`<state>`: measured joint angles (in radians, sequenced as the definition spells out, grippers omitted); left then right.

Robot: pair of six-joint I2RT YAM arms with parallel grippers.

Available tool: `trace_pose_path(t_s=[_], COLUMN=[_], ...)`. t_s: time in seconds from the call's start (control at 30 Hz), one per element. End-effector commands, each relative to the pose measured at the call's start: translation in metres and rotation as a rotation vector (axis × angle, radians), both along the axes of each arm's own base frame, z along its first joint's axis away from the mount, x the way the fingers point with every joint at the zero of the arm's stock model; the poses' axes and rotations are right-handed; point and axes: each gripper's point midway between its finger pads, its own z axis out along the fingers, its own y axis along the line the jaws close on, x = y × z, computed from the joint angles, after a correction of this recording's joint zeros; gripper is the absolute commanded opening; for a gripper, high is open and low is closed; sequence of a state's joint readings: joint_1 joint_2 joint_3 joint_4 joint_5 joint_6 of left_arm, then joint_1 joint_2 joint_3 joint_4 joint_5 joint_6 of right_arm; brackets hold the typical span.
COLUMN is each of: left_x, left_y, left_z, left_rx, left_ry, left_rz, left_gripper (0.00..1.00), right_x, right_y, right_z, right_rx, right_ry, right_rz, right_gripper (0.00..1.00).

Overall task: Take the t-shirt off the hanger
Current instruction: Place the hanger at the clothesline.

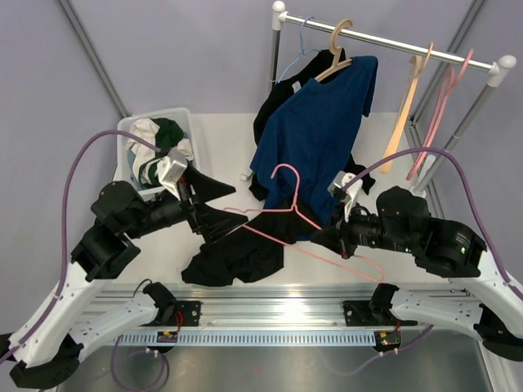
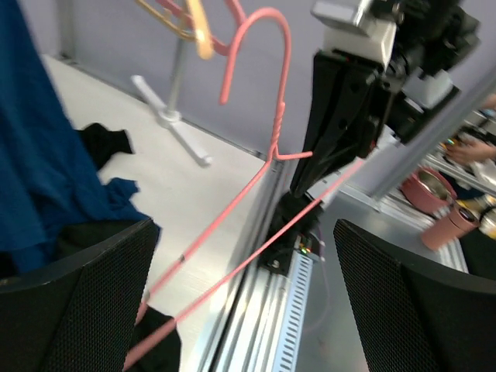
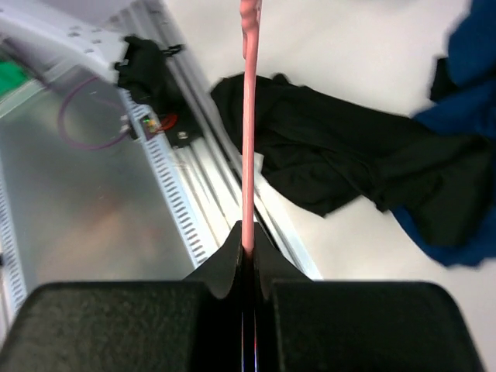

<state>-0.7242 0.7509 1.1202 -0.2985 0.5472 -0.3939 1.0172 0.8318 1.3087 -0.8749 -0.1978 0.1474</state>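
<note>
A pink wire hanger (image 1: 296, 204) is held above the table's front middle, hook up. My right gripper (image 1: 325, 238) is shut on its wire, seen edge-on in the right wrist view (image 3: 248, 155) between the closed fingertips (image 3: 248, 252). A black t-shirt (image 1: 233, 257) lies crumpled on the table below the hanger's left end, also in the right wrist view (image 3: 333, 163). In the left wrist view the hanger (image 2: 271, 147) is bare in the air, above the black cloth (image 2: 159, 345). My left gripper (image 1: 229, 208) is open and empty beside the hanger's left end (image 2: 248, 310).
A blue t-shirt (image 1: 315, 122) hangs on a wooden hanger from the clothes rack (image 1: 392, 41) at the back, with bare wooden (image 1: 404, 106) and pink hangers (image 1: 441, 106) to its right. A white bin of clothes (image 1: 155, 151) stands at the left. The metal rail (image 1: 278, 310) runs along the front.
</note>
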Motion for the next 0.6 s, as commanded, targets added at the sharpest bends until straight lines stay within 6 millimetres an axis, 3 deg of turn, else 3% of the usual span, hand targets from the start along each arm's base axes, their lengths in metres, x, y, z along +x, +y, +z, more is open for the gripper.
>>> trace_pose_path(t_s=[0.0, 0.23, 0.3, 0.43, 0.57], left_x=[0.023, 0.043, 0.044, 0.043, 0.046], left_y=[0.030, 0.054, 0.057, 0.054, 0.049], left_z=[0.014, -0.003, -0.006, -0.021, -0.035], left_rx=[0.003, -0.030, -0.048, -0.007, 0.043], left_ry=[-0.030, 0.048, 0.077, 0.107, 0.156], left_rz=[0.236, 0.436, 0.458, 0.440, 0.437], left_gripper=[0.99, 0.99, 0.99, 0.99, 0.99], right_x=[0.029, 0.043, 0.047, 0.047, 0.059], right_y=[-0.043, -0.106, -0.124, -0.137, -0.151], right_z=[-0.022, -0.039, -0.036, -0.027, -0.005], right_rx=[-0.115, -0.192, -0.211, -0.214, -0.177], right_ry=[0.045, 0.085, 0.069, 0.088, 0.036], right_rz=[-0.323, -0.673, -0.755, -0.832, -0.936], right_gripper=[0.00, 0.00, 0.00, 0.00, 0.00])
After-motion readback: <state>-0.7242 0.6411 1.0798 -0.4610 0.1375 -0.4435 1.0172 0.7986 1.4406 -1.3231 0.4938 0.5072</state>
